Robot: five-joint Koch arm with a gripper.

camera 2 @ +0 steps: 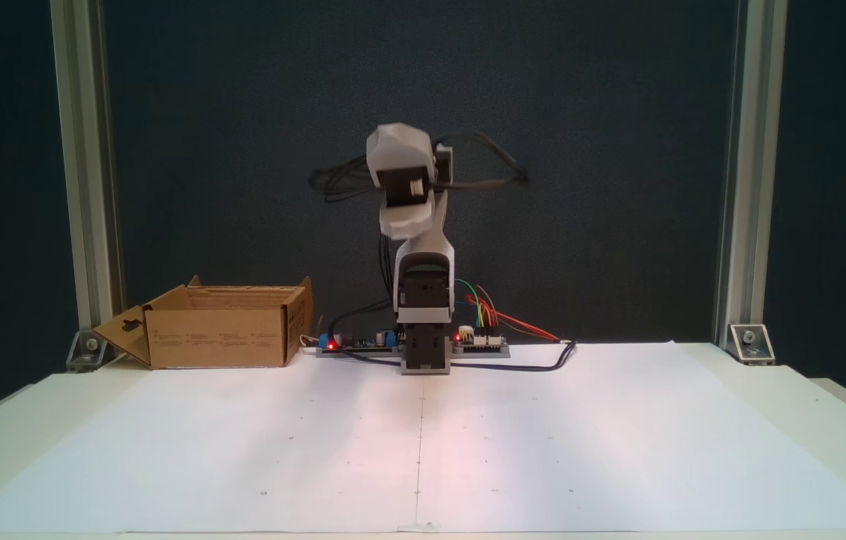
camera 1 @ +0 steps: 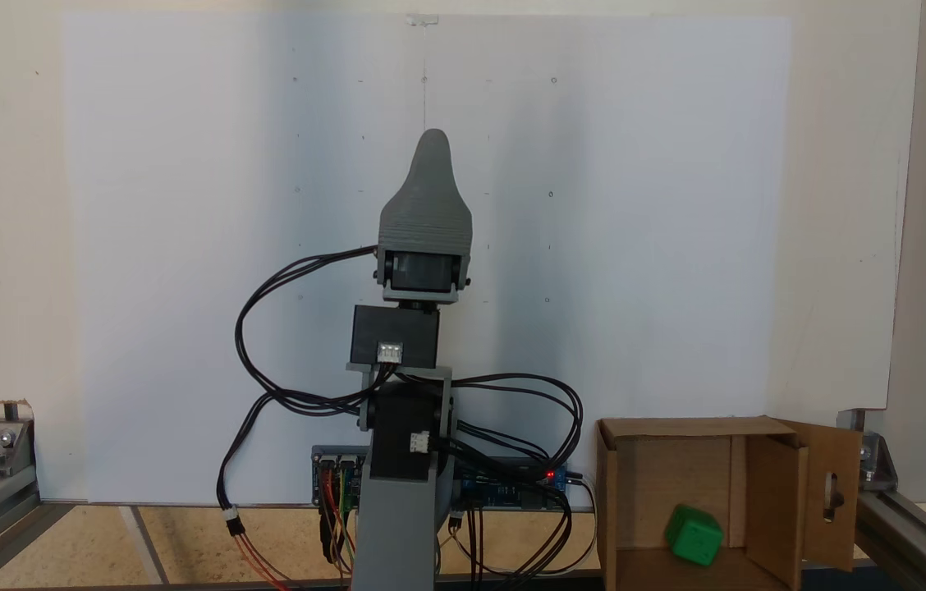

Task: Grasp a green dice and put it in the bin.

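Note:
The green dice (camera 1: 694, 534) lies tilted on the floor of the bin (camera 1: 680, 428), a brown cardboard box with its flaps open, one flap cut with a keyhole slot. In a fixed view the bin (camera 2: 217, 337) stands left of the arm's base, and its walls hide the dice. My gripper (camera 1: 433, 144) is raised over the middle of the white sheet, far from the bin, with nothing seen in it. Only one grey pointed tip shows from above. From the front the gripper (camera 2: 402, 187) is blurred, so its jaws cannot be read.
A large white paper sheet (camera 2: 423, 435) covers the table in front of the arm. Circuit boards (camera 2: 479, 341) with coloured wires and black cables sit at the arm's base. Aluminium frame posts (camera 2: 738, 180) stand at the table's back corners.

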